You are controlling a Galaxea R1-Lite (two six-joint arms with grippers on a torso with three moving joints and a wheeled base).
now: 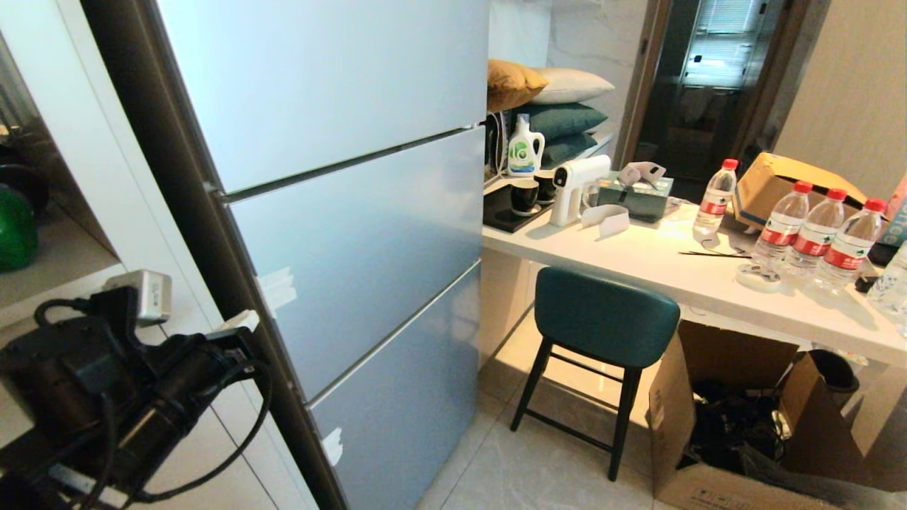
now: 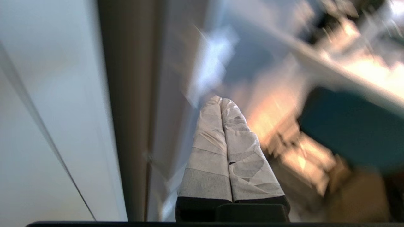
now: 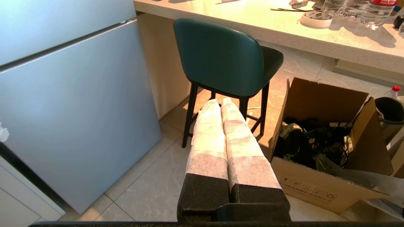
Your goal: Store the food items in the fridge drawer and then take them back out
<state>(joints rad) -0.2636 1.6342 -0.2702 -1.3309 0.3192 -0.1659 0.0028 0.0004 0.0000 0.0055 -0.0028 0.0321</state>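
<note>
The tall grey-blue fridge (image 1: 354, 234) stands with all its front panels closed, so the fridge drawer is hidden. The food items are out of view. My left arm reaches in from the lower left of the head view. Its gripper (image 1: 239, 321) is close to the fridge's dark left edge, beside the middle panel. In the left wrist view the left gripper (image 2: 220, 100) is shut, taped fingers pressed together with nothing between them. My right gripper (image 3: 220, 102) is also shut and empty. It is held high over the tiled floor and points toward the stool.
A teal stool (image 1: 602, 319) stands right of the fridge under a white counter (image 1: 680, 276) that carries water bottles (image 1: 815, 230), a spray gun and cups. An open cardboard box (image 3: 318, 186) sits on the floor. A glossy green rounded thing (image 1: 14, 228) lies on a shelf at far left.
</note>
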